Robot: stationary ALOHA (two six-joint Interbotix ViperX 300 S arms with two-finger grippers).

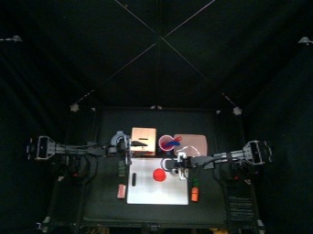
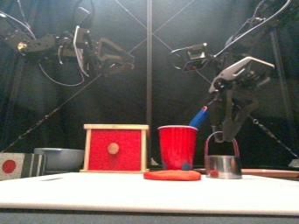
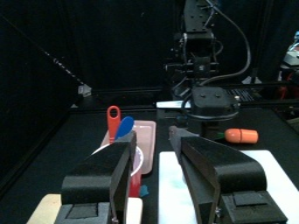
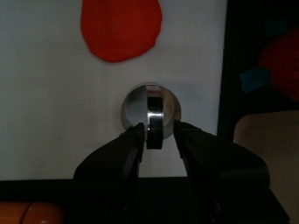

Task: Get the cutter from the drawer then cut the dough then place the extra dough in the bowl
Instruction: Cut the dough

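While my right claw [image 4: 153, 131] is closing on the flat metal band handle of the cutter [image 4: 147, 101], jaws still wide apart around the band, the cutter stands upright on the white cutting board [image 4: 47, 105], just beside the dough [image 4: 121, 31] and apart from it.

Front view:
- The cutter is at the dough's 3 o'clock, with a narrow strip of board between them.
- The red cup [image 2: 177, 146] stands behind the dough, at its 12 o'clock.
- The wooden box [image 2: 115, 149] is at the cup's 9 o'clock, its red drawer front flush with the frame.
- The blue-grey bowl [image 2: 61, 160] is at the box's 9 o'clock; its inside cannot be seen from this height.

My left claw [image 3: 149, 140] hangs raised over the table's left side, jaws spread, holding nothing.

Progress, as I judge it:
- **Step one** is done: the cutter is out of the drawer and on the board.
- **Step two** is not yet done: the dough lies as one whole flat red disc, with no ring or cut mark that I can see.
- **Step three**, moving the extra dough to the bowl, has not begun.

What remains is to lift the cutter and carry it toward 9 o'clock until it is centred over the disc. I then press it down, pick off the outer ring and drop that ring in the bowl.
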